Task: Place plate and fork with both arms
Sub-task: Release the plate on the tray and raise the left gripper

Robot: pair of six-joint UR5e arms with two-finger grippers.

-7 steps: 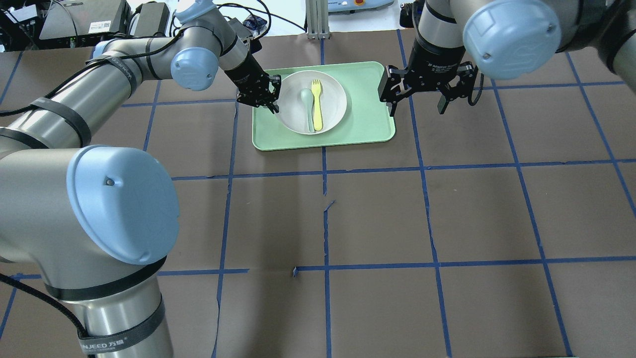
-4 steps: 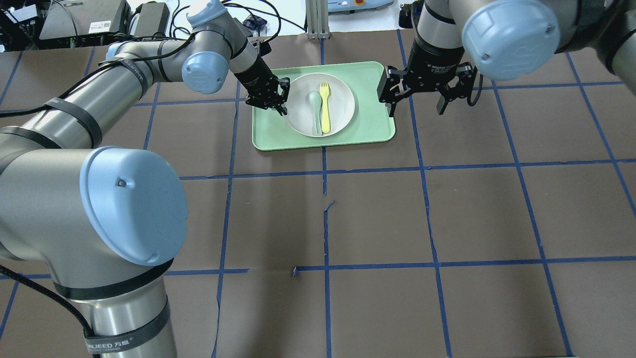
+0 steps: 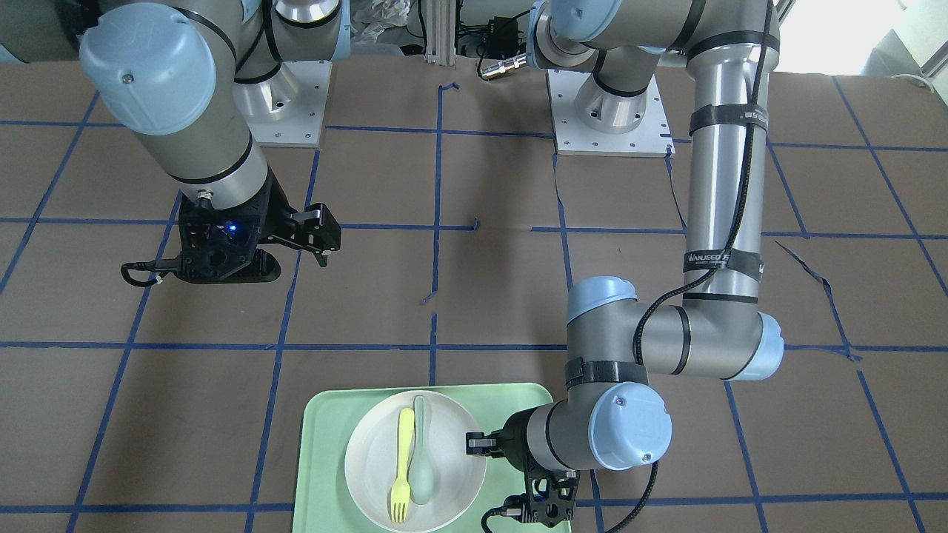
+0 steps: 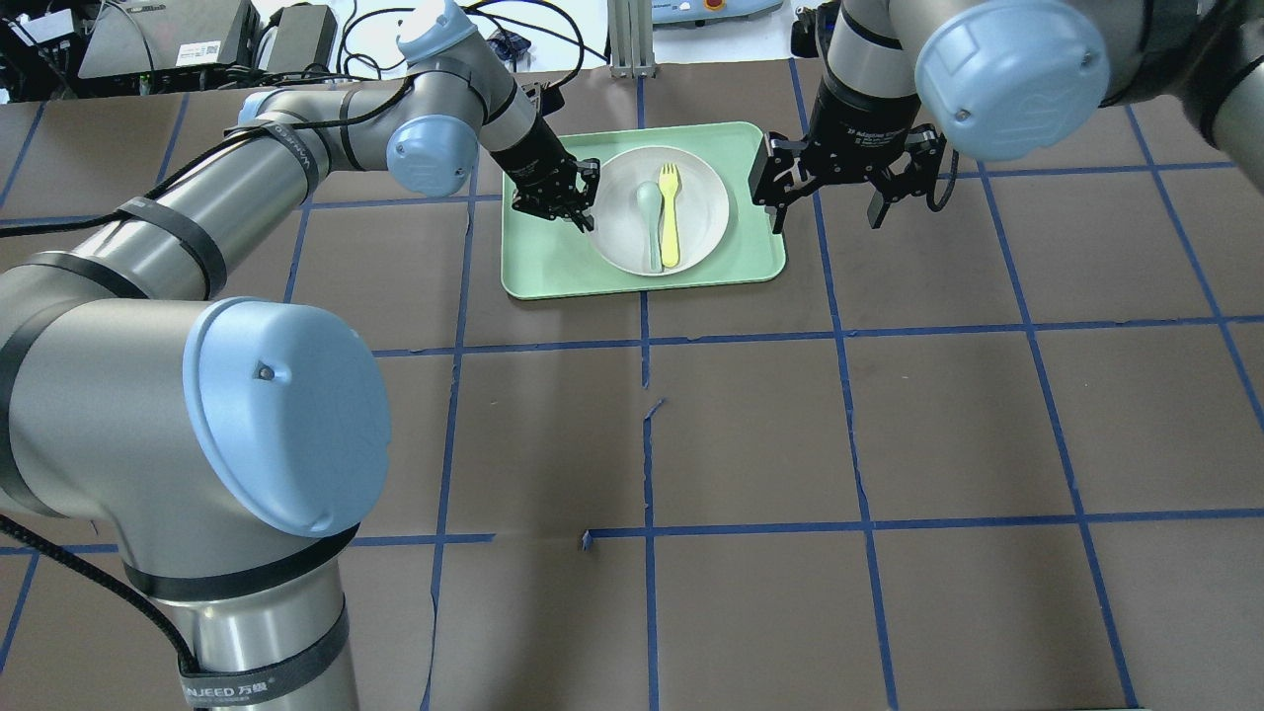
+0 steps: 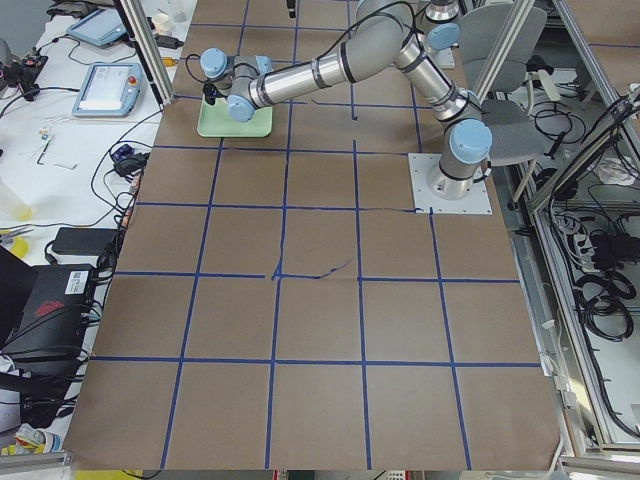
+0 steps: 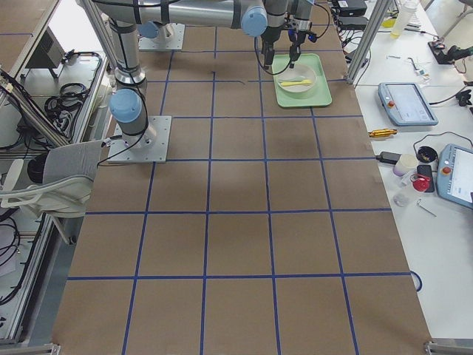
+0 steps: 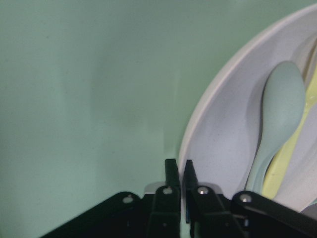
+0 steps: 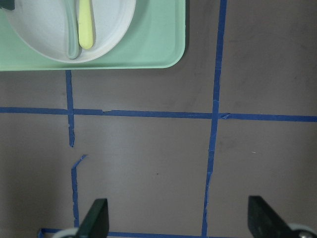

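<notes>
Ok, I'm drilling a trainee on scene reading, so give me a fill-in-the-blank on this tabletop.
The fork lies in the plate beside a pale ____.
The plate sits on a green ____.
The left end effector is shut on the plate's ____.
The right end effector is ____, not shut.
Missing: spoon, tray, rim, open.

Bright, even light — wrist close-up soft

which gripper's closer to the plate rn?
Left. The left gripper is pinched on the plate at its rim, on the robot's left side. The right gripper hangs open by the tray's right edge, apart from the plate.
</notes>
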